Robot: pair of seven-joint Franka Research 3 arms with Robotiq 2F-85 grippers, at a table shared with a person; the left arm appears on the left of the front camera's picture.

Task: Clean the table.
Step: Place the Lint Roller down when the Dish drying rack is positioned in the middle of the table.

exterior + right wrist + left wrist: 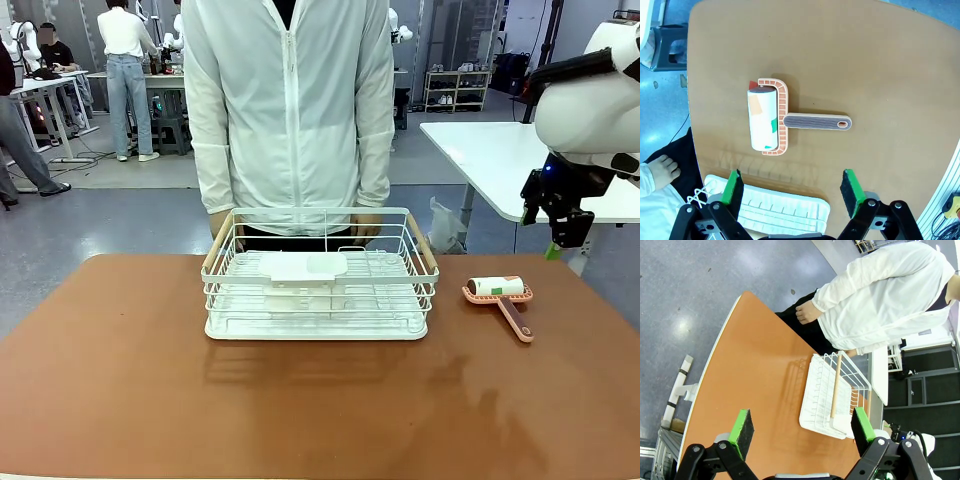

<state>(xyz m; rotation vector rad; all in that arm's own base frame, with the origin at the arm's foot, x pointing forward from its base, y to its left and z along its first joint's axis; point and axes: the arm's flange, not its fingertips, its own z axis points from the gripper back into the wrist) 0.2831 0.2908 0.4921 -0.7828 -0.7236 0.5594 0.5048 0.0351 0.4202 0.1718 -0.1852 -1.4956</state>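
A wide reddish-brown table (120,380) fills the foreground, reaching to where a person (290,110) in a white jacket stands at the far edge, hands low behind a basket. The white wire basket (320,272) sits near the middle of the table toward that far side, probably ready to be cleared away. To the robot's right of it, apart from the basket, lies a lint roller (771,119) flat on its side, its handle (816,122) pointing away from the basket, likely laid out as the cleaning tool. The right gripper (790,189) hangs above the table with the roller ahead of it, fingers spread wide and empty, seemingly lined up to descend. The left gripper (802,432) hovers high over the table's other side, also wide apart, holding nothing.
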